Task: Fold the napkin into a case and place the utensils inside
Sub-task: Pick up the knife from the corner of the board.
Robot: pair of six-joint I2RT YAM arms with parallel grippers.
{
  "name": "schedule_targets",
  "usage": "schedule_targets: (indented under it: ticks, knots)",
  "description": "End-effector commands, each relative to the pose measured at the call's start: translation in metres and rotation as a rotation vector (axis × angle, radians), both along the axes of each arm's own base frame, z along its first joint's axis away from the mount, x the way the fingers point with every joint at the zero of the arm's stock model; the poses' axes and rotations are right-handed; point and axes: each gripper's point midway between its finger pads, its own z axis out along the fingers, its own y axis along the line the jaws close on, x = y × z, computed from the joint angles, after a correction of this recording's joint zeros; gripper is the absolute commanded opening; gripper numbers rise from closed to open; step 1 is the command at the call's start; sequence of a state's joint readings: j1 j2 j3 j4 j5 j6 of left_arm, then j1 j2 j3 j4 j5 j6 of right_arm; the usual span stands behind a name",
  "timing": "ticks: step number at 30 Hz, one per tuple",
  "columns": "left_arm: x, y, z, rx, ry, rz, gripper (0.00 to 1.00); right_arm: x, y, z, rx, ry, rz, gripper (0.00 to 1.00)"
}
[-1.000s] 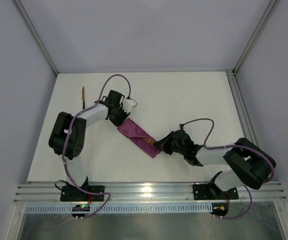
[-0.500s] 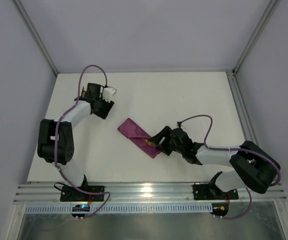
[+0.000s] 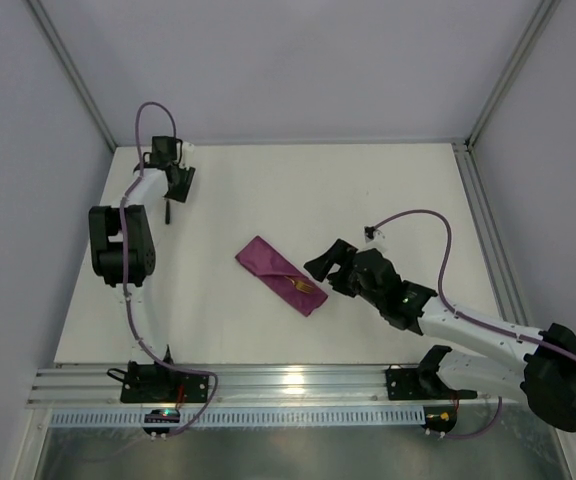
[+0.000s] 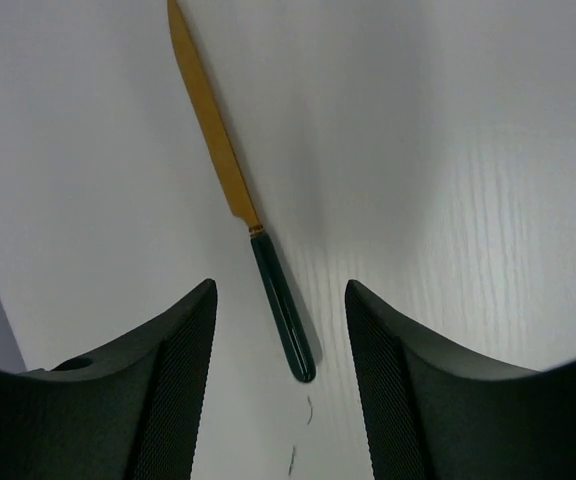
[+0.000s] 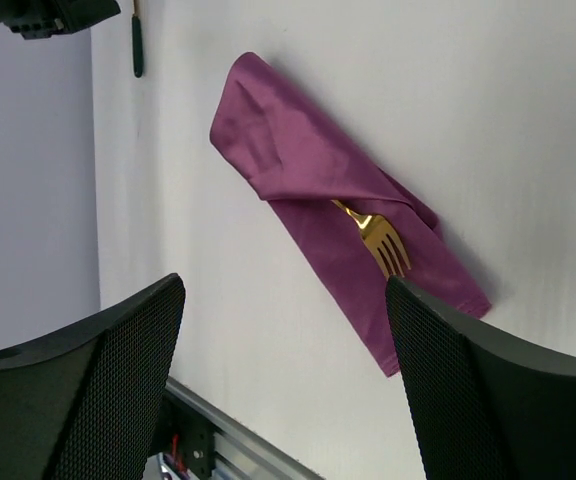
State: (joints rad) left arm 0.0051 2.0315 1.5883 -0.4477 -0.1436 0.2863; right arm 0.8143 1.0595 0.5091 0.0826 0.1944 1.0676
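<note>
At the far left corner of the desk (image 3: 368, 190), the left tool (image 4: 280, 300) is held spread and empty, with its jaws set either side of the dark handle of the knife (image 4: 230, 170). The knife lies flat on the bare surface, its gold blade pointing away from the tool; whether the jaws touch the desk cannot be told. Near the middle, well apart from the knife, the right tool (image 5: 283, 335) is likewise spread with nothing in it, hung just beside the near end of the case (image 5: 308, 170). The case is laid out as a slim diagonal strip. The fork (image 5: 378, 240) is seen tucked into it, tines showing at the open end and handle hidden under the folded flap. The folding is judged done and the fork placed, so the step in hand is taken to be the pick-up of the knife. The left tool would need to be lowered until the thin handle can be pinched squarely off the desk. The knife would then have to be carried across and slid under the flap beside the fork, with the cloth perhaps steadied by the right tool.
</note>
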Motion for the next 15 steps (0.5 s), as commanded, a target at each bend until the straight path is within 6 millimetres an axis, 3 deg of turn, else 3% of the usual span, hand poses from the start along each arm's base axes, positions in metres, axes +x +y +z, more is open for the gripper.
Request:
schedule_targets:
  ticks: [1,2,4,8,11,15]
  knots:
    - [0.005,0.025,-0.021,-0.004,0.077,0.097,0.55,0.003,-0.008,0.013,-0.054,-0.076,0.002,0.85]
    - [0.004,0.031,-0.032,-0.009,0.109,0.119,0.53,0.001,-0.008,0.013,-0.056,-0.076,0.013,0.85]
    - [0.010,0.037,-0.031,-0.009,0.109,0.130,0.53,-0.001,-0.009,0.017,-0.038,-0.085,0.017,0.84]
    - [0.002,0.042,-0.046,-0.031,0.161,0.131,0.48,-0.004,-0.011,0.021,-0.029,-0.092,0.018,0.83]
    - [-0.005,0.032,-0.062,-0.098,0.217,0.089,0.38,-0.006,-0.013,0.024,-0.024,-0.096,0.020,0.82]
    - [-0.031,0.014,-0.085,-0.192,0.355,0.027,0.31,-0.005,-0.017,0.037,-0.012,-0.125,0.000,0.82]
